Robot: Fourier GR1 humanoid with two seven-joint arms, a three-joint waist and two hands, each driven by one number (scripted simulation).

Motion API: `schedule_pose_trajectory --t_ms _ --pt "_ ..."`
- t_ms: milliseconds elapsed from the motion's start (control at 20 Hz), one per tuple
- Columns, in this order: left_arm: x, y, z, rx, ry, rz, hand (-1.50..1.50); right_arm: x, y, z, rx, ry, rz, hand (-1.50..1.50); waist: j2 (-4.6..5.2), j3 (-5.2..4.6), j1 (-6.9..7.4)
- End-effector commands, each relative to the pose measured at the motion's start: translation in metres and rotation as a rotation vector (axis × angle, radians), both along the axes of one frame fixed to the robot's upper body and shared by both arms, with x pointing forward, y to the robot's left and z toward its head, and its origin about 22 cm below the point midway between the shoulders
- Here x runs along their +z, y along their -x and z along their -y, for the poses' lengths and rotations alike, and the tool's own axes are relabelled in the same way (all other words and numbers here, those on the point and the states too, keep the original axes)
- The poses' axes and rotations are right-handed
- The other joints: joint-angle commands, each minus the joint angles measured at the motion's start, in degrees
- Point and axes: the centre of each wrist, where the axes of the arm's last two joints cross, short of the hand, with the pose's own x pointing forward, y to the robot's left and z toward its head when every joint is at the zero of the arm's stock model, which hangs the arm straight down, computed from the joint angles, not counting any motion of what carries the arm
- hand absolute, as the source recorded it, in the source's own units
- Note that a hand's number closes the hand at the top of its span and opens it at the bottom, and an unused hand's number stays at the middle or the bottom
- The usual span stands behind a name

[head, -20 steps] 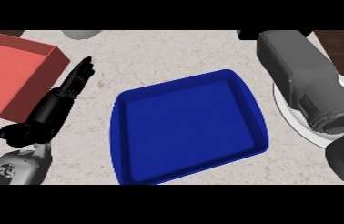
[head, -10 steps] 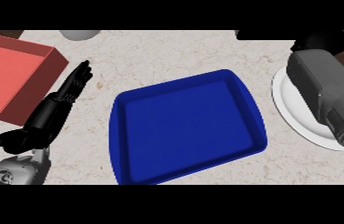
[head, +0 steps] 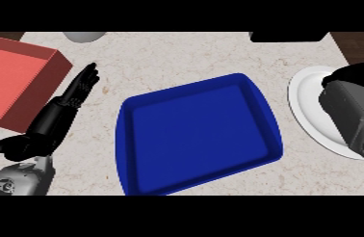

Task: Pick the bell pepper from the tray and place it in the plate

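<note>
The blue tray point(head: 199, 135) lies in the middle of the counter with nothing in it. No bell pepper shows anywhere in the head view. A white plate point(head: 309, 101) sits at the right edge, half covered by my grey right forearm point(head: 344, 111). Only a black bit of my right hand point(head: 351, 71) shows above that forearm at the picture's edge, and whatever it may hold is hidden. My left hand point(head: 57, 118) rests open left of the tray, fingers straight and pointing away from me.
A red box point(head: 25, 82) stands at the far left beside my left hand. A grey round object point(head: 84, 36) and a black object point(head: 288, 36) sit at the counter's far edge. Bare counter lies between tray and plate.
My right arm has pulled away to the right, off the tray's side, and more of the white plate now shows. The left hand has barely shifted.
</note>
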Motion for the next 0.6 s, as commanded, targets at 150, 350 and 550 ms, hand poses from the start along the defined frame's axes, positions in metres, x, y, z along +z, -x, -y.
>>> schedule_pose_trajectory --t_ms 150,350,550 --pt "-0.002 -0.003 0.002 0.004 -0.005 0.000 0.00 -0.032 0.028 0.026 -0.051 0.039 0.177 -1.50 -0.02 -0.02 0.26" --pt "0.001 0.003 -0.014 0.004 -0.009 -0.009 0.00 -0.024 0.024 0.026 0.002 0.083 0.271 -1.50 0.03 -0.02 0.68" --pt "-0.008 0.006 0.007 -0.007 -0.004 -0.006 0.00 -0.007 0.007 0.004 0.106 0.125 0.395 -1.50 -0.43 -0.10 -0.24"
